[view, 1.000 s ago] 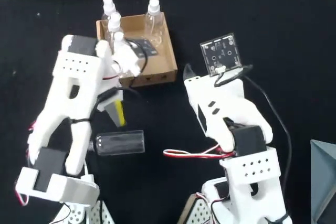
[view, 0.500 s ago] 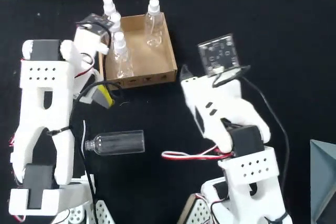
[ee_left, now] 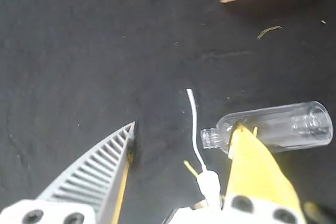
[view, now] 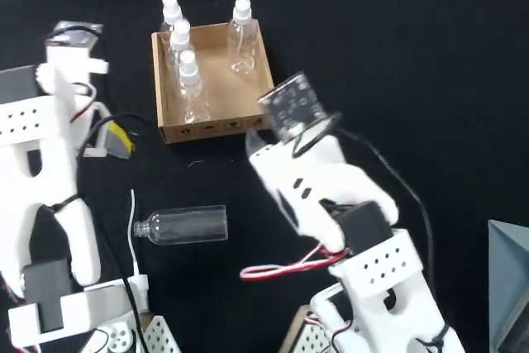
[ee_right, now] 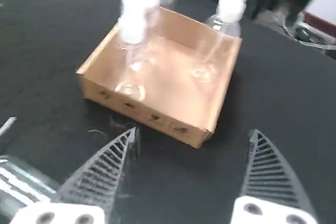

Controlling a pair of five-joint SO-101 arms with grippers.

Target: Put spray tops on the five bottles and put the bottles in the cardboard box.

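Note:
The cardboard box (view: 255, 97) (ee_right: 202, 113) holds several upright clear bottles with white spray tops (view: 190, 78) (ee_right: 134, 19). One uncapped clear bottle (view: 183, 225) (ee_left: 278, 126) lies on its side on the black table, neck toward the left arm. A loose spray top (view: 136, 281) (ee_left: 208, 181) with its thin white tube lies just beside that neck. My left gripper (view: 111, 142) (ee_left: 185, 126) hovers open to the left of the box, with the tube between its fingers in the left wrist view. My right gripper (view: 254, 145) (ee_right: 193, 134) is open just in front of the box.
A small scrap (view: 194, 164) (ee_left: 269, 31) lies on the black cloth in front of the box. A grey object (view: 508, 279) stands at the right edge. Both arm bases occupy the near edge of the table.
The left arm has swung left, away from the box, leaving a capped bottle standing inside it. The right arm has moved left toward the front of the box.

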